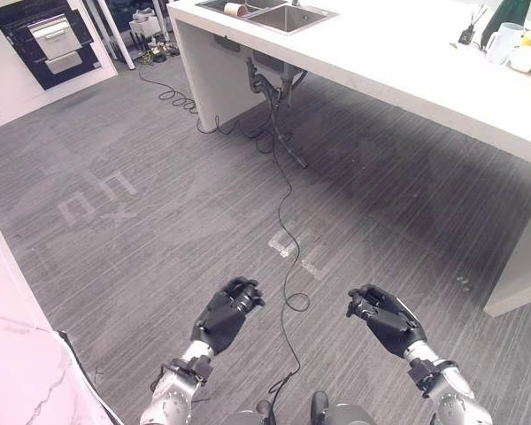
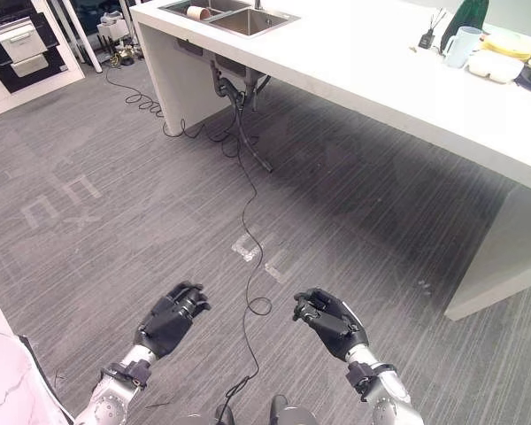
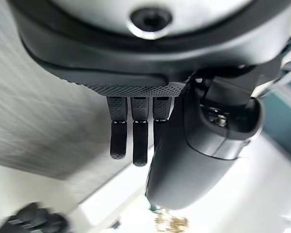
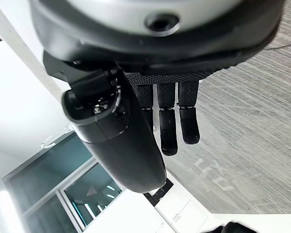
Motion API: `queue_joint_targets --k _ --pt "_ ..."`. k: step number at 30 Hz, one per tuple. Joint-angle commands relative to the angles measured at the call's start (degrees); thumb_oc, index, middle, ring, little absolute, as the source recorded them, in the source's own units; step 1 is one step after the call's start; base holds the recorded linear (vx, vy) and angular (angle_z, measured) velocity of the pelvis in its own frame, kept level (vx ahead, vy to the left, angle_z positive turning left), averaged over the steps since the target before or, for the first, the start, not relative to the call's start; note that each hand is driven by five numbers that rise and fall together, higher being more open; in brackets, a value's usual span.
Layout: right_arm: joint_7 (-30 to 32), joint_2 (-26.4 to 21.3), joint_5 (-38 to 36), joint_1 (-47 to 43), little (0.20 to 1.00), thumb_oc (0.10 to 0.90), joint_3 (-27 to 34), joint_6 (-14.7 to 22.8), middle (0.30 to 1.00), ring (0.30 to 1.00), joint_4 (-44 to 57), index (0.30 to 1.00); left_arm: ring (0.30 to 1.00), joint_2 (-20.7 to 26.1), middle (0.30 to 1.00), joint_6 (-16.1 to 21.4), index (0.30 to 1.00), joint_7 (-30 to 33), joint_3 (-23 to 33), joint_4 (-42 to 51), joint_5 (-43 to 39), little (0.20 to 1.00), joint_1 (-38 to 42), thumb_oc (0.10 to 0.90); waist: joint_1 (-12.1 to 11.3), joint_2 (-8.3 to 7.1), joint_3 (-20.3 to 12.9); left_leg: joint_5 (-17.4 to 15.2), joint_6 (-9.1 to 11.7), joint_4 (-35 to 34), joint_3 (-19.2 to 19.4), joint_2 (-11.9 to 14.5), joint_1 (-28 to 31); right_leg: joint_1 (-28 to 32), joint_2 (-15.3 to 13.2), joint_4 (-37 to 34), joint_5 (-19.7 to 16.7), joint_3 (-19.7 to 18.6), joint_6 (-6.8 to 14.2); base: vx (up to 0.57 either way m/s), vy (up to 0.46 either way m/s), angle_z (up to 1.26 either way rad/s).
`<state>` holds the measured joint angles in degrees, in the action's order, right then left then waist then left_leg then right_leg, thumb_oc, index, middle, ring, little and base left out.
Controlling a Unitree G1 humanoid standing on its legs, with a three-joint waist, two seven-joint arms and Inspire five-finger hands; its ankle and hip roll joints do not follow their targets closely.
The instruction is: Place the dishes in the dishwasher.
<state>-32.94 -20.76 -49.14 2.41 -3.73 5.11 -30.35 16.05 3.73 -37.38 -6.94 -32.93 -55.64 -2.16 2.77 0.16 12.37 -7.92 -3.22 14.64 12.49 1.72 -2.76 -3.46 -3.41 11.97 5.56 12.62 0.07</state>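
Note:
The dishes stand far off on the white counter (image 2: pixel 380 62): a pale mug (image 2: pixel 460 44), a white bowl (image 2: pixel 491 64) and a yellow plate (image 2: pixel 506 44). A small brown cup (image 2: pixel 196 12) lies in the steel sink (image 1: pixel 288 18). A dark built-in appliance (image 1: pixel 49 40) with a silver front stands at the far left. My left hand (image 1: pixel 226 314) and right hand (image 1: pixel 385 317) hover low over the grey carpet, both empty with relaxed fingers (image 3: pixel 133 141), far from every dish.
A black cable (image 1: pixel 279 204) runs across the carpet from under the sink towards me. White tape marks (image 1: pixel 296 252) lie on the floor ahead. A pale counter edge (image 1: pixel 9 354) is close at my left. The counter's white leg (image 2: pixel 491 257) stands at the right.

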Motion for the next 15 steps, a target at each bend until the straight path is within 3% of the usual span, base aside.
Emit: queue_joint_targets --k 1,4,6,8,15 --pt "-1.35 -1.54 1.48 -1.00 0.900 0.800 -1.47 1.23 0.900 0.900 0.68 0.900 0.900 1.33 0.900 -5.51 0.900 -6.53 -1.59 -0.48 1.86 0.900 1.18 0.800 -0.77 0.34 -3.67 -4.43 5.87 2.55 -1.97 3.24 -3.73 1.39 -4.82 5.22 7.46 3.31 6.05 0.00 0.000 0.00" --pt "-2.21 -1.03 1.38 -0.85 0.900 0.800 -2.67 1.32 0.900 0.900 -3.21 0.900 0.900 0.21 0.900 -8.08 0.900 -9.00 -2.15 -6.63 1.67 0.900 0.28 0.800 -0.88 0.42 -3.56 -4.42 5.89 2.55 -2.05 3.26 -3.90 1.41 -4.97 5.22 7.52 3.50 6.14 0.04 -0.047 0.02" --pt "-1.16 0.01 2.13 -0.32 0.900 0.800 -3.16 1.63 0.900 0.900 -5.36 0.900 0.900 -0.62 0.900 -8.70 0.900 -7.43 -1.94 -10.10 3.37 0.900 -0.26 0.800 -0.94 0.39 -3.46 -4.43 5.93 2.55 -1.93 3.40 -4.05 1.45 -5.11 5.22 7.62 3.84 6.17 0.03 -0.062 0.01" --pt "0.05 0.47 3.12 -0.37 0.900 0.800 -3.56 2.58 0.900 0.900 -7.11 0.900 0.900 -1.00 0.900 -7.60 0.900 -6.01 -1.63 -13.08 4.60 0.900 -0.02 0.800 -0.91 0.38 -3.22 -4.42 6.00 2.55 -1.67 3.62 -4.16 1.42 -5.15 5.22 7.70 4.11 6.09 0.01 -0.053 0.02" --pt "2.08 0.70 5.47 -1.18 0.900 0.800 -4.19 5.09 0.900 0.900 -13.71 0.900 0.900 0.16 0.900 -1.08 0.900 7.63 -1.85 -23.01 24.65 0.900 1.49 0.800 -0.56 0.88 -2.42 -4.19 6.53 2.55 -0.86 4.76 -3.86 1.78 -4.58 5.22 8.61 4.76 5.53 0.02 -0.068 0.00"
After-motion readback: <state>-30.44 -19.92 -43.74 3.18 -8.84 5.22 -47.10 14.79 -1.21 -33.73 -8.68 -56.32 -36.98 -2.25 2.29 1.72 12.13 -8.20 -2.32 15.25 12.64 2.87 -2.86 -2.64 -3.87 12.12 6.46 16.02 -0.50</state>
